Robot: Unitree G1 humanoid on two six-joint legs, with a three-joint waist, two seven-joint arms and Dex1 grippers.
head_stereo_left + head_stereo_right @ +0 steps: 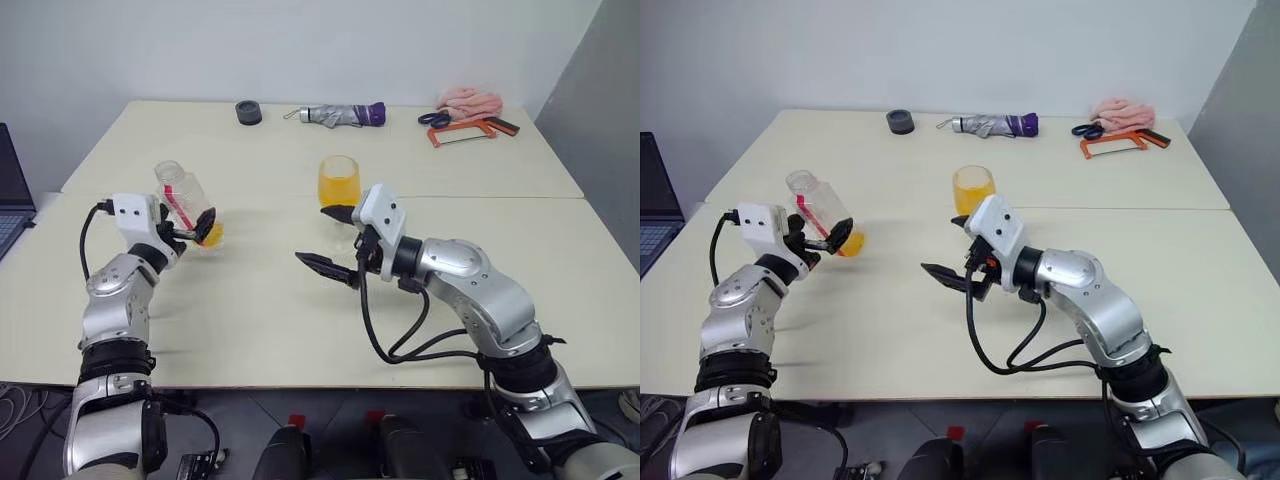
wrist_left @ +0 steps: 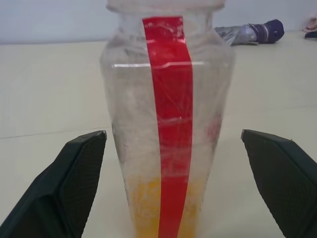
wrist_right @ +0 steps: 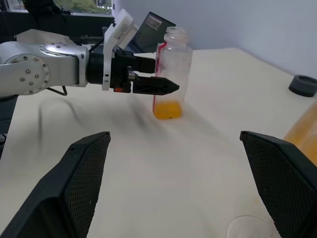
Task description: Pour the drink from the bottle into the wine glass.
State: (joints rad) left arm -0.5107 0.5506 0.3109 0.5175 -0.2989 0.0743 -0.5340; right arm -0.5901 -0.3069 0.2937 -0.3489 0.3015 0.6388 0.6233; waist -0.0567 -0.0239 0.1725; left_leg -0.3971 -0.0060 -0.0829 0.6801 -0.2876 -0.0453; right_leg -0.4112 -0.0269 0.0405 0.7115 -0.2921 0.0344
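Open tabletop (image 1: pixel 250 300) lies between my left gripper (image 1: pixel 195 232) and my right gripper (image 1: pixel 335 240); passage there is unobstructed. The bottle (image 1: pixel 190 205) stands between my left fingers, apparently with gaps on both sides. The wine glass (image 1: pixel 339 185) stands just beyond my right gripper. Umbrella (image 1: pixel 340 115), black roll (image 1: pixel 249 112), scissors (image 1: pixel 435 119) and saw (image 1: pixel 465 131) occupy the far edge.

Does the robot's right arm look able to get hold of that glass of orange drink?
Probably yes: the right gripper is open just in front of the wine glass, with nothing between them.
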